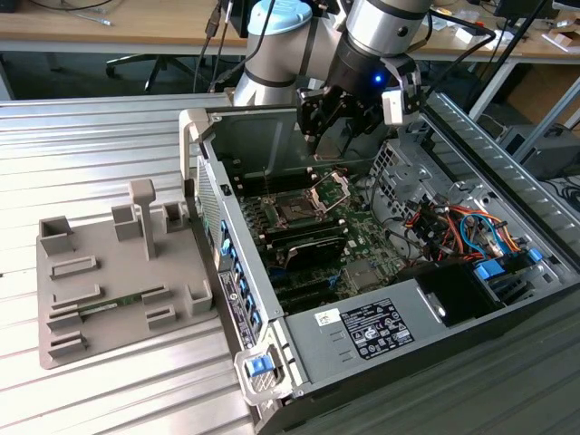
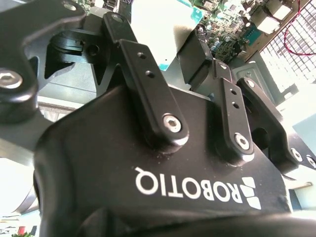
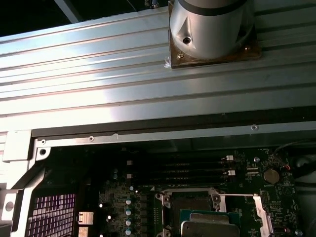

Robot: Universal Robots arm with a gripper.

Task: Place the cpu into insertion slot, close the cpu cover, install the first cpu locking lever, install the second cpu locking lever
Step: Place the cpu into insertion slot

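Above the open computer case [image 1: 263, 136], the gripper [image 1: 335, 138] hangs over the circuit board [image 1: 362, 240]. Its fingers [image 2: 197, 59] are clamped on the cpu [image 2: 158, 29]. In the first wrist view the cpu [image 3: 210, 226] is a flat square, silver-grey on top with a thin green edge, up off the board and just beside the insertion slot [image 3: 190, 201]. The slot [image 1: 294, 211] is a black square with a metal rim, uncovered. The cpu cover [image 1: 332, 188] stands tilted up on its hinge at the slot's far side, under the gripper. Memory slots [image 3: 192, 168] run near the slot. A metal drive cage [image 1: 394, 168] and loose cables [image 1: 453, 222] crowd the exterior view's right, and the case wall closes in behind. A grey tray [image 1: 63, 326] sits on the ribbed table [image 1: 109, 136], right beside the case at the exterior view's left.
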